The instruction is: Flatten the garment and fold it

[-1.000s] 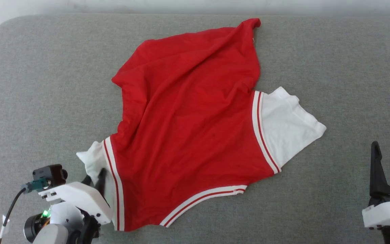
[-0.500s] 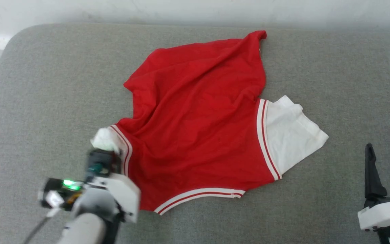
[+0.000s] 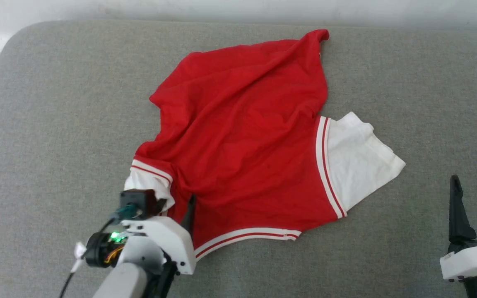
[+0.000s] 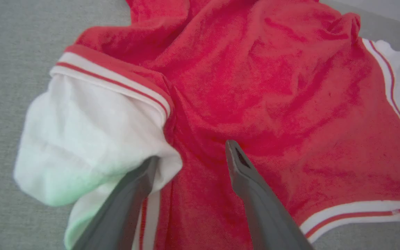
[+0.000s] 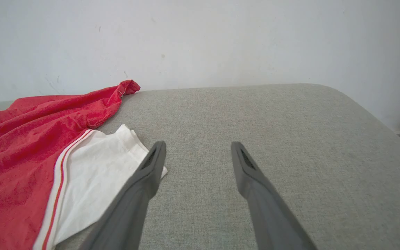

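Two long dark fingers of the left tool (image 4: 192, 152) stand wide apart and grip nothing; in the left wrist view one fingertip touches the bunched white sleeve on the robot's left (image 4: 82, 139), part of the red jersey-style T-shirt (image 3: 242, 140) of thin soft fabric with short white sleeves and red-and-white striped trim; the other finger lies over the red body just beside that sleeve, and whether it presses the cloth I cannot tell; a greenish tint sits on the sleeve's near edge. Equally wide and empty, the right tool (image 3: 472, 180) hangs above a bare stretch of the grey cloth-covered desk (image 3: 56, 103); in the right wrist view one of its fingers overlaps the corner of the flat white sleeve on the robot's right (image 3: 358, 161), though the head view shows the tool apart from that sleeve. Rumpled and unfolded, the shirt lies on the middle of the desk; its far red corner (image 3: 319, 35) points toward the pale wall (image 5: 200, 41); a striped band (image 3: 246, 236) runs along its near edge. In the head view the wrist camera hides one left finger and part of the bunched sleeve; the right tool's white body is cut off by the lower edge; creases cover parts of the red cloth.
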Robot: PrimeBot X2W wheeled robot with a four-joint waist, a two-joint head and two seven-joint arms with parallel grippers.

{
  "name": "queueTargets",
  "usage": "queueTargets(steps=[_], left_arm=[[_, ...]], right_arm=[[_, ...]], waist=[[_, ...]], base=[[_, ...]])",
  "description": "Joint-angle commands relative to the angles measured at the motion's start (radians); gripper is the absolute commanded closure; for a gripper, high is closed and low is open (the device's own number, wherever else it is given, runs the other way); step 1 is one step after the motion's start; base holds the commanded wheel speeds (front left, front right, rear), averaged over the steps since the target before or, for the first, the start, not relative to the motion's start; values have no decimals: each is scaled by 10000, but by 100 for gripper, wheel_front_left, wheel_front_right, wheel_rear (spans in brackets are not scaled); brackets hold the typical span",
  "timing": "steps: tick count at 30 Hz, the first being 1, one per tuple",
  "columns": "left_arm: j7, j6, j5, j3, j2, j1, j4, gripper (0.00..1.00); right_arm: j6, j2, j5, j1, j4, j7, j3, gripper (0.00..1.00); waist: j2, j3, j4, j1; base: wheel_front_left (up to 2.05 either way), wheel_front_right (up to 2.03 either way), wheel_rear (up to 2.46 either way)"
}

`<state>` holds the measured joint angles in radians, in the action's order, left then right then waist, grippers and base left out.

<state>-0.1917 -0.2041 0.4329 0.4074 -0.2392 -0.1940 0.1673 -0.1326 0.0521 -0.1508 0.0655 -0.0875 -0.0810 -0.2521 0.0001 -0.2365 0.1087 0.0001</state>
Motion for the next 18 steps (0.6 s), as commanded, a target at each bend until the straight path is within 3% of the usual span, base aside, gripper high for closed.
queueTargets(steps=[1,6,10,13,18], left_arm=[[97,52,352,-290,-52,362,-483,0],[-74,-144,1020,-1056,-475,1224,-2193,0],[-97,-564,1323,-1873,-833,1783,-3284,0],[-58,-715,1318,-2301,-1148,1869,-3378,0],[-71,-552,1303,-2369,-1347,1336,-2439,0]], right_arm=[[19,-18,-55,-35,25,-82,-53,0],[19,-18,-123,-43,122,-140,-75,0],[19,-18,-147,-89,165,-179,-57,0],[19,-18,-135,-120,157,-185,-43,0],[19,-18,-23,-212,46,-91,-13,0]], waist=[[-1,12,31,-1],[-1,47,133,-1],[-1,38,201,-1],[-1,-30,247,-1],[-1,-228,248,-1]], base=[[0,0,0],[0,0,0],[0,0,0],[0,0,0],[0,0,0]])
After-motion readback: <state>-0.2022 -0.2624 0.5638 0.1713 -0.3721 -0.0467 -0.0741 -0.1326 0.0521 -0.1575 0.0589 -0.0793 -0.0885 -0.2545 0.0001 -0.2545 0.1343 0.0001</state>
